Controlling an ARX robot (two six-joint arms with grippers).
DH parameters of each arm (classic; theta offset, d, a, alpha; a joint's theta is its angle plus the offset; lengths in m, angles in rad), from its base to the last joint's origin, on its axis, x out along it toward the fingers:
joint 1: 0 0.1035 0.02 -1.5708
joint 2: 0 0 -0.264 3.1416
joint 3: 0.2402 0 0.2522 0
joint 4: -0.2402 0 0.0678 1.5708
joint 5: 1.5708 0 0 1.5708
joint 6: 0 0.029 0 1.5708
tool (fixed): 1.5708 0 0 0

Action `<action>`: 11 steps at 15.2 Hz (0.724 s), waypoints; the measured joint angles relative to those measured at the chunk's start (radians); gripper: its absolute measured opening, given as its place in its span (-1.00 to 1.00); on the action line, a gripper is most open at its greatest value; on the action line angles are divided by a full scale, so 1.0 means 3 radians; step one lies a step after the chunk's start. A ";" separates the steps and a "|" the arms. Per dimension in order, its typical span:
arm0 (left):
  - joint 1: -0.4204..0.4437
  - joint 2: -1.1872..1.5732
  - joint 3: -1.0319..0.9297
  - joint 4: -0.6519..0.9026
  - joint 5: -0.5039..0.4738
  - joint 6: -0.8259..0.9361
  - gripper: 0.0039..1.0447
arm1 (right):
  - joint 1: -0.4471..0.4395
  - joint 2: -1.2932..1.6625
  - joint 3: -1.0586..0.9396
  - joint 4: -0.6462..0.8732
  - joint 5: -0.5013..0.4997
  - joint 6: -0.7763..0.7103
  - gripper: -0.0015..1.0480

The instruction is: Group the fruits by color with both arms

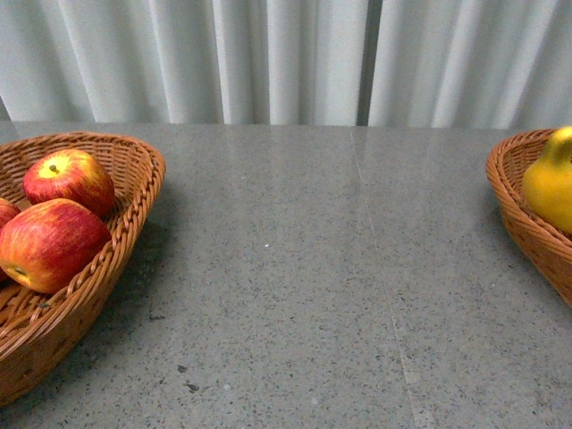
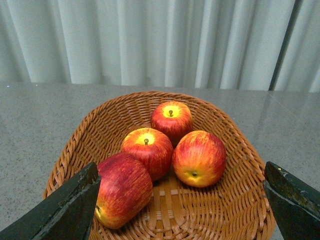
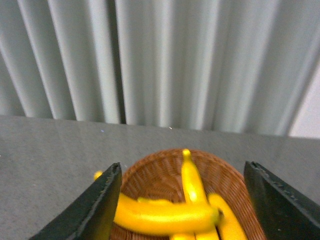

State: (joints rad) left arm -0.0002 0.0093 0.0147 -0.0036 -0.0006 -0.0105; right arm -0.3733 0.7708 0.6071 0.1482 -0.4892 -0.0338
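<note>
On your left, the apples (image 2: 165, 150) lie in the left basket (image 2: 240, 150) — the left gripper (image 2: 182, 200) is spread wide above. On the right, the bananas (image 3: 190, 207) fill the other basket (image 3: 160, 175) — the right gripper (image 3: 182, 200) is wide apart, empty.

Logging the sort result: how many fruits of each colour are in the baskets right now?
Round red apples with yellow streaks: 4
Long curved yellow bananas: at least 3, partly overlapping and cut off by the frame
Total: at least 7

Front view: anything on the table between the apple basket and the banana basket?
No. In the front view the grey table between the apple basket and the banana basket is bare, with no stray fruit.
</note>
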 joint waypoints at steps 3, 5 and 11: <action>0.0000 0.0000 0.0000 0.0000 0.0000 0.0000 0.88 | -0.0299 -0.1264 -0.0946 -0.0470 0.0121 0.0065 -0.16; 0.0000 0.0000 0.0000 -0.0001 0.0001 0.0000 0.88 | -0.0048 -0.1872 -0.1283 -0.0540 0.0327 0.0066 -0.68; 0.0000 0.0000 0.0000 0.0000 0.0001 0.0000 0.88 | 0.0748 -0.2234 -0.1642 -0.0540 0.1125 0.0076 -0.96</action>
State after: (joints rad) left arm -0.0002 0.0093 0.0147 -0.0036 -0.0002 -0.0105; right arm -0.1490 0.1005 0.1146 -0.0139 -0.1516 -0.0109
